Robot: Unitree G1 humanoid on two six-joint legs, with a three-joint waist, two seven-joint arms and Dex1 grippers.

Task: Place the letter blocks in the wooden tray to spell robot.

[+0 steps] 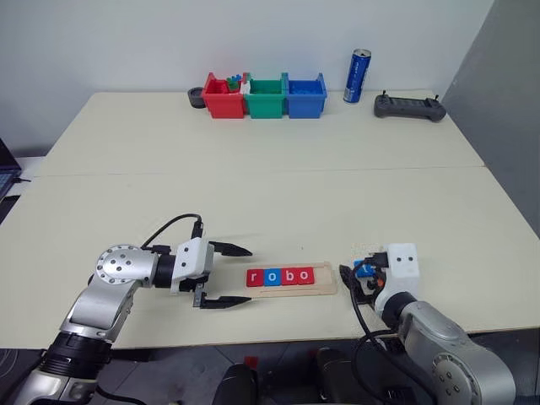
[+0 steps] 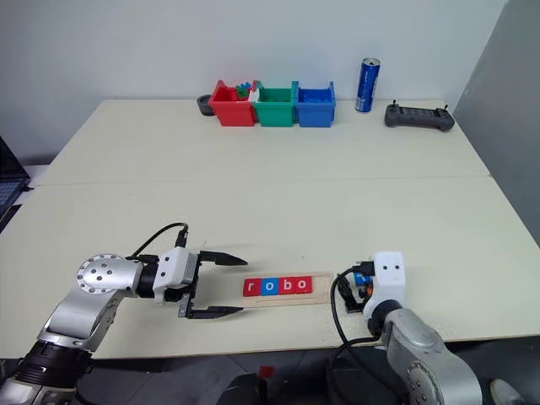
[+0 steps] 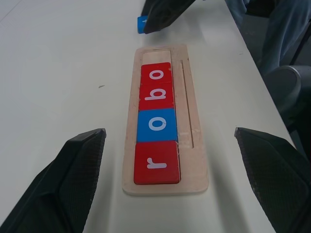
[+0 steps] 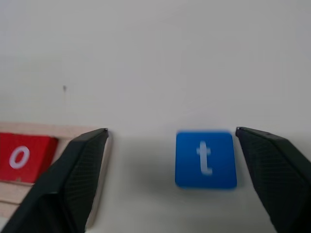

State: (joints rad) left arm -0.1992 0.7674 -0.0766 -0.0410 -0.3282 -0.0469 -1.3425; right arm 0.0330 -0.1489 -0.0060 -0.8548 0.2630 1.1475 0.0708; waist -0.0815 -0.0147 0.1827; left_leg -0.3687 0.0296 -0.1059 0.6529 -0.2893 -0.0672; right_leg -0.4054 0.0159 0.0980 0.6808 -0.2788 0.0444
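The wooden tray (image 1: 327, 288) lies near the table's front edge. Several letter blocks sit in it reading r, o, b, o: a red r (image 3: 156, 162), a blue o (image 3: 156, 124), a red b (image 3: 156, 95) and a red o (image 3: 156, 75). The slot at the tray's right end (image 3: 155, 55) is bare. A blue t block (image 4: 205, 159) lies flat on the table just right of the tray, between the fingers of my open right gripper (image 4: 171, 129), touching neither. My left gripper (image 1: 247, 275) stands open at the tray's left end, holding nothing.
At the back of the table stand a red bin (image 1: 224, 95), a green bin (image 1: 266, 94) and a blue bin (image 1: 305, 94). To their right are a blue can (image 1: 358, 76) and a black controller (image 1: 409, 107). The table's front edge runs just below the tray.
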